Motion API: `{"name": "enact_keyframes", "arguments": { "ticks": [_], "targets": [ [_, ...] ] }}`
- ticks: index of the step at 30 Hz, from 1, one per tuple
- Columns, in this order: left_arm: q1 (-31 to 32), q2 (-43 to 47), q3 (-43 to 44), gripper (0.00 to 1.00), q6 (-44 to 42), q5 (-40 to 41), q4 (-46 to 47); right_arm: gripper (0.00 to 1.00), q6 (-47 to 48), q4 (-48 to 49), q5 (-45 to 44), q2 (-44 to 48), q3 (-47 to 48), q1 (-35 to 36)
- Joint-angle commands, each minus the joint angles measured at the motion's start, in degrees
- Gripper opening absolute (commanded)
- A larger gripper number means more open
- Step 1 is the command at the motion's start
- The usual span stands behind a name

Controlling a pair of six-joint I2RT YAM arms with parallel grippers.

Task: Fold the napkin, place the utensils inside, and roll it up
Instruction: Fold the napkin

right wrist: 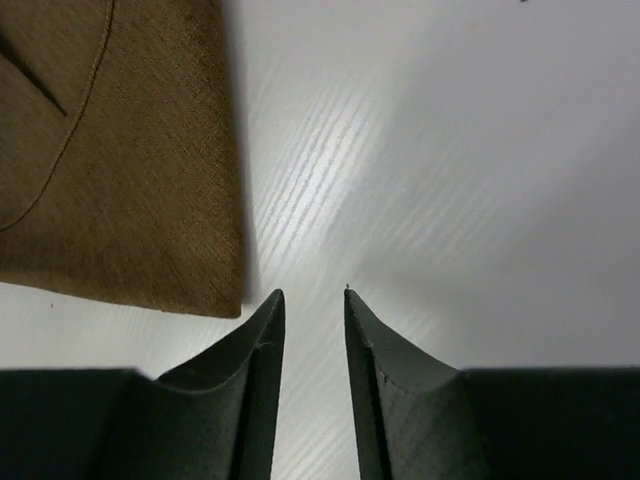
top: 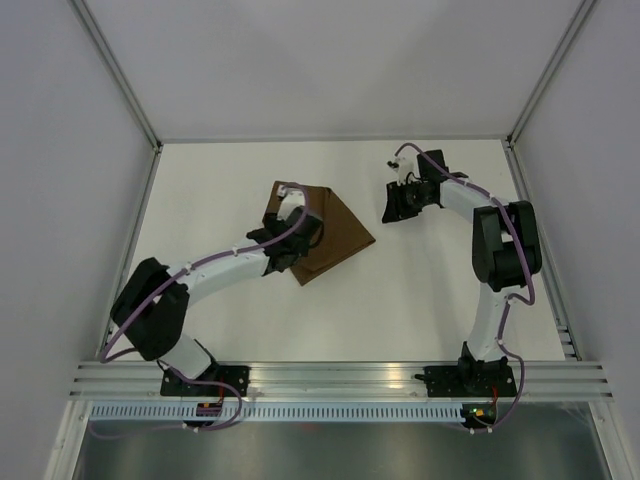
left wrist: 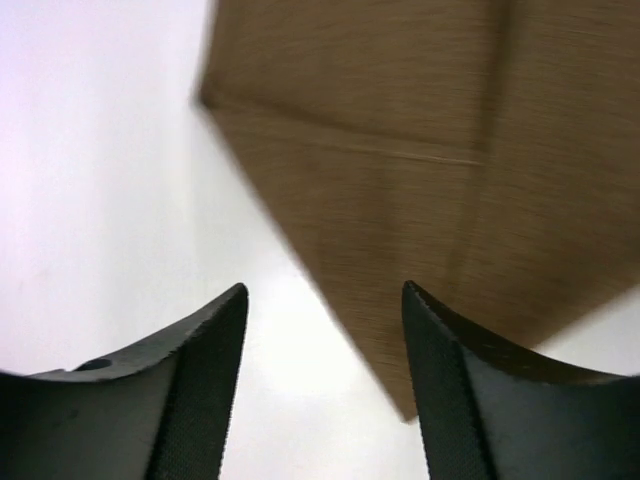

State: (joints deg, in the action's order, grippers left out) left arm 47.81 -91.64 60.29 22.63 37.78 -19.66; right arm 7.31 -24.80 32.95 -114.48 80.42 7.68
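The dark brown napkin (top: 335, 232) lies folded on the white table, with layered edges showing. My left gripper (top: 298, 240) hovers over its left part, open and empty. In the left wrist view the napkin (left wrist: 420, 150) fills the upper right, and one corner reaches my right finger (left wrist: 450, 400); bare table lies between the fingers of that gripper (left wrist: 325, 300). My right gripper (top: 393, 208) sits just right of the napkin, narrowly open and empty. In the right wrist view the napkin (right wrist: 120, 150) ends at a corner beside that gripper (right wrist: 314, 295). No utensils are in view.
The white table (top: 440, 290) is walled by white panels at the back and sides. A metal rail (top: 340, 378) carrying both arm bases runs along the near edge. Purple cables loop off both arms.
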Motion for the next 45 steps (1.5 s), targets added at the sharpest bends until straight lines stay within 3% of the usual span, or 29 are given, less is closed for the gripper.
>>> {"name": "enact_keyframes", "arguments": {
  "ticks": [1, 8, 10, 15, 25, 36, 45],
  "targets": [
    [-7.45, 6.37, -6.22, 0.66, 15.41, -2.69, -5.57, 0.35, -0.01, 0.18, -5.86, -1.53, 1.84, 4.00],
    [-19.94, 2.44, -8.26, 0.37, 21.04, -11.92, -4.78, 0.27, -0.28, -0.78, -12.12, -3.91, 3.25, 7.17],
    [-23.09, 0.85, -8.09, 0.24, 21.84, -13.43, -3.99, 0.27, 0.16, -0.61, -12.99, -3.30, 2.29, 7.87],
    [-26.80, -7.13, -5.37, 0.12, 22.19, -18.35, -1.70, 0.26, 1.30, -1.13, -14.05, -2.25, 0.44, 9.10],
    [-28.48, -17.60, 5.17, 0.08, 19.03, -20.64, -2.66, 0.25, 4.82, -2.97, -13.53, 1.79, -5.09, 12.35],
    [-28.39, -22.26, 13.70, 0.08, 13.06, -23.98, -3.10, 0.23, 6.92, -6.57, -12.12, 8.30, -11.42, 14.64],
    [-27.07, -25.96, 20.99, 0.13, 8.40, -28.37, -2.75, 0.23, 7.54, -8.60, -10.63, 11.38, -13.80, 17.28]
  ]
}}
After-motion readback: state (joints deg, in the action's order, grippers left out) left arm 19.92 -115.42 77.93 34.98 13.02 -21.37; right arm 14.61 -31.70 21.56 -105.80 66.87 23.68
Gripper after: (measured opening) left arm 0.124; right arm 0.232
